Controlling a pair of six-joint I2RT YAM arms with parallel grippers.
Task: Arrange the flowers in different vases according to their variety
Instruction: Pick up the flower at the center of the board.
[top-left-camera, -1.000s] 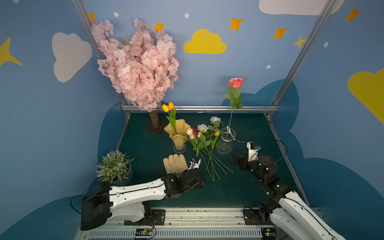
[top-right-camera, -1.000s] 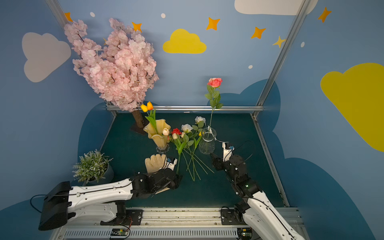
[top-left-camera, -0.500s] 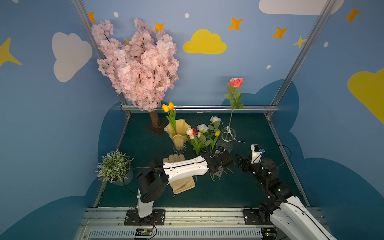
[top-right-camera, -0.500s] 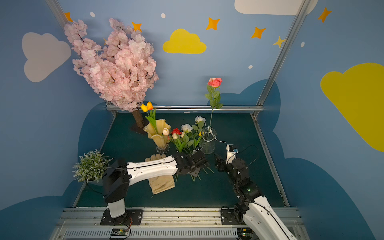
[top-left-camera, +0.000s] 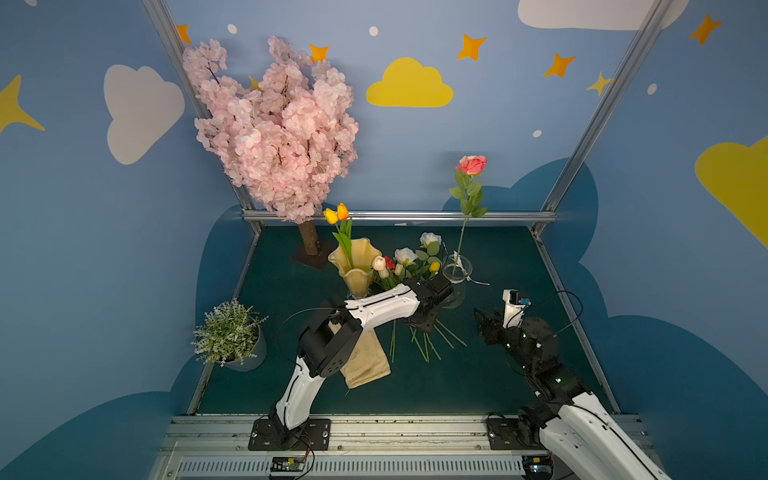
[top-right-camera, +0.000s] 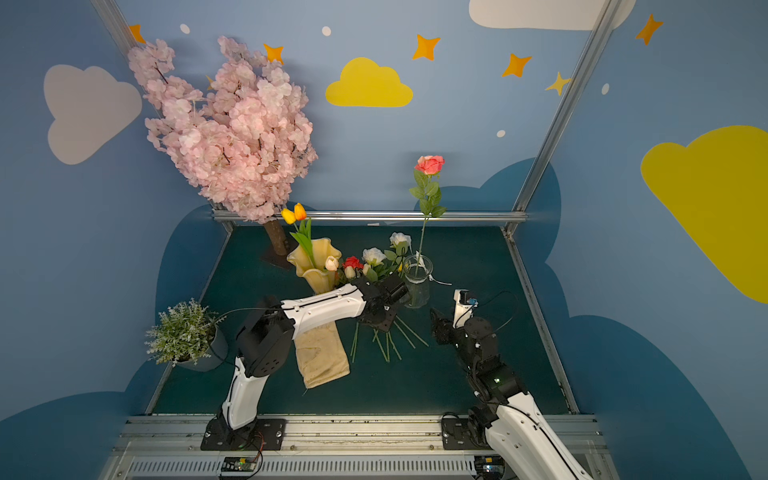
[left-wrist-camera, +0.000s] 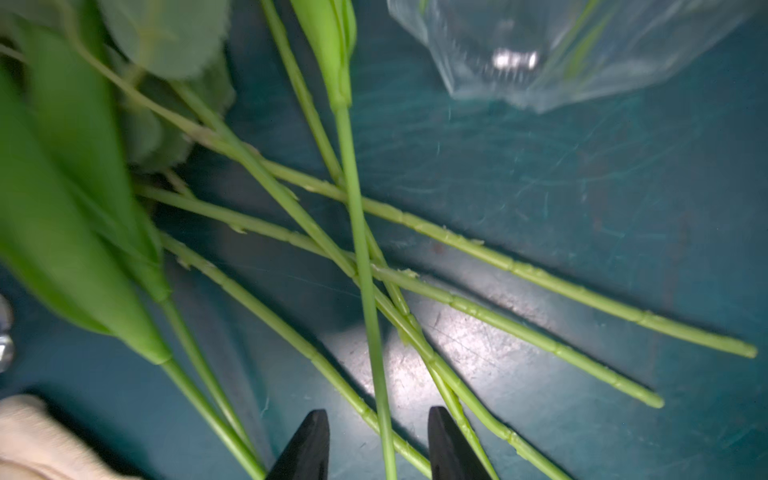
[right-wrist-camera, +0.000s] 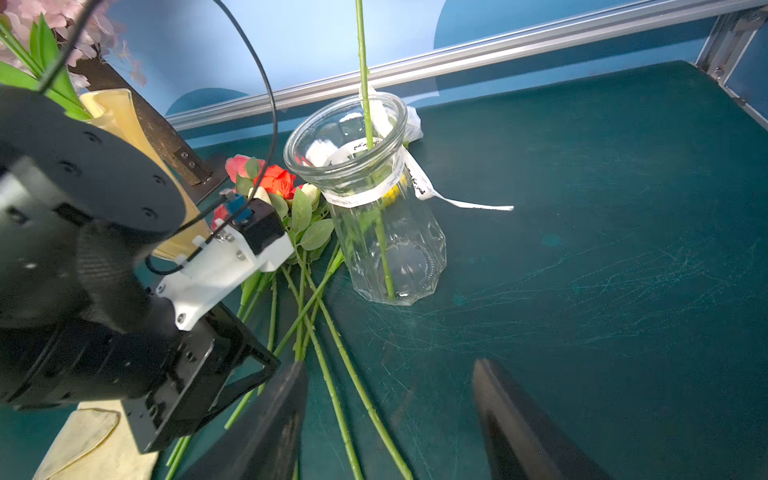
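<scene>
An amber ruffled vase (top-left-camera: 355, 262) holds a yellow and an orange tulip (top-left-camera: 336, 214). To its right, a clear ribbed vase (top-left-camera: 457, 268) (right-wrist-camera: 374, 208) holds one tall pink rose (top-left-camera: 471, 165). Between the two vases lie loose flowers (top-left-camera: 405, 257), white and red roses among tulip buds, with their stems (top-left-camera: 424, 345) fanned toward the front. My left gripper (top-left-camera: 424, 324) (left-wrist-camera: 376, 411) hangs low over those stems. It is open, and one smooth stem (left-wrist-camera: 374, 332) runs between its jaws. My right gripper (top-left-camera: 482, 322) (right-wrist-camera: 390, 363) is open to the right of the stems, holding nothing.
A pink blossom tree (top-left-camera: 278, 129) stands at the back left and a small potted plant (top-left-camera: 228, 332) at the front left. A beige cloth glove (top-left-camera: 365, 357) lies under the left arm. A metal rail (top-left-camera: 399, 216) bounds the back of the green table.
The left arm swung from the front left, over the glove, out to the loose stems, and its jaws narrowed. The right gripper drew back slightly and narrowed a little.
</scene>
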